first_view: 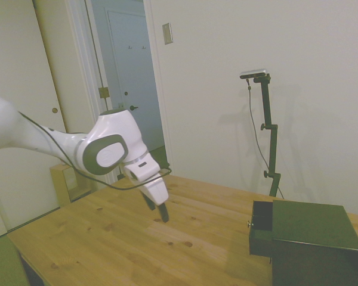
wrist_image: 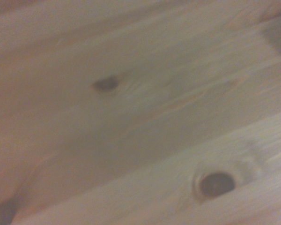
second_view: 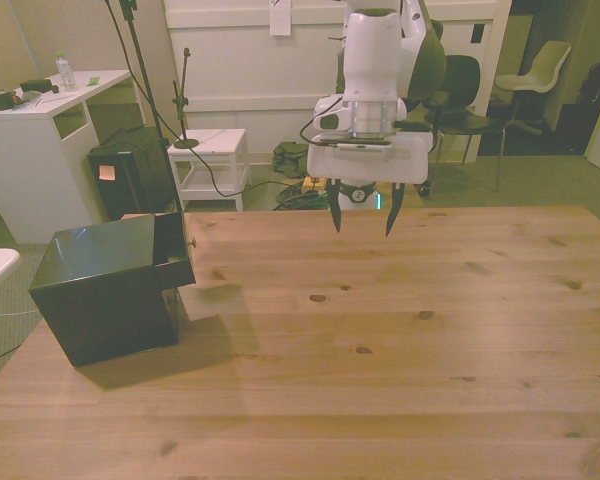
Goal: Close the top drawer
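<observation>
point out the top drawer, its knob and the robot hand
top drawer [second_view: 173, 250]: front view, on its pulled-out side wall.
knob [first_view: 249, 224]: side view, on the small metallic knob at the drawer front.
hand [second_view: 362, 214]: front view, midway between the two open fingertips, above the table.

A glossy dark green-black box-shaped cabinet [second_view: 105, 290] with a small metallic knob [second_view: 191, 241] on its dark top drawer front [first_view: 260, 225] sits on a pale honey-coloured pine table [second_view: 400, 340] streaked with grain and dotted with dark brown knots [wrist_image: 217, 183]. The white arm with grey joint panels [first_view: 104, 154] carries a white-bodied gripper with black fingers [second_view: 361, 213].
</observation>
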You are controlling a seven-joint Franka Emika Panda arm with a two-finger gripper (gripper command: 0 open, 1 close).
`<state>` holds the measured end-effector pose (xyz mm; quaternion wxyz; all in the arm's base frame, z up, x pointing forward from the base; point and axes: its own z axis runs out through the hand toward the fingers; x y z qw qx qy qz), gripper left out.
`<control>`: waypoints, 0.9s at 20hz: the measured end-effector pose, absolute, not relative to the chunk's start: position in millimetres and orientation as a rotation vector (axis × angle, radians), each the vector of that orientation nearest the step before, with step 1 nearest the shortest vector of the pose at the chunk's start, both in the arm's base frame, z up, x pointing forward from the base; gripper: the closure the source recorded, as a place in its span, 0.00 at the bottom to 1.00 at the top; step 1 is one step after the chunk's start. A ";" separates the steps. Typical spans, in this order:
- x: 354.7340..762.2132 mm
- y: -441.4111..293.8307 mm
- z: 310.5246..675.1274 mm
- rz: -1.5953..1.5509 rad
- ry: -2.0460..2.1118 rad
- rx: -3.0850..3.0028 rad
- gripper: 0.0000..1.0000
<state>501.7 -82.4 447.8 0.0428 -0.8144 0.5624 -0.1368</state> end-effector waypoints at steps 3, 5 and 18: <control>534.6 -129.6 450.9 -0.459 1.909 -2.354 0.00; 549.0 -158.6 450.4 -0.486 2.032 -2.261 0.00; 556.6 -221.2 454.8 -0.480 2.407 -1.986 1.00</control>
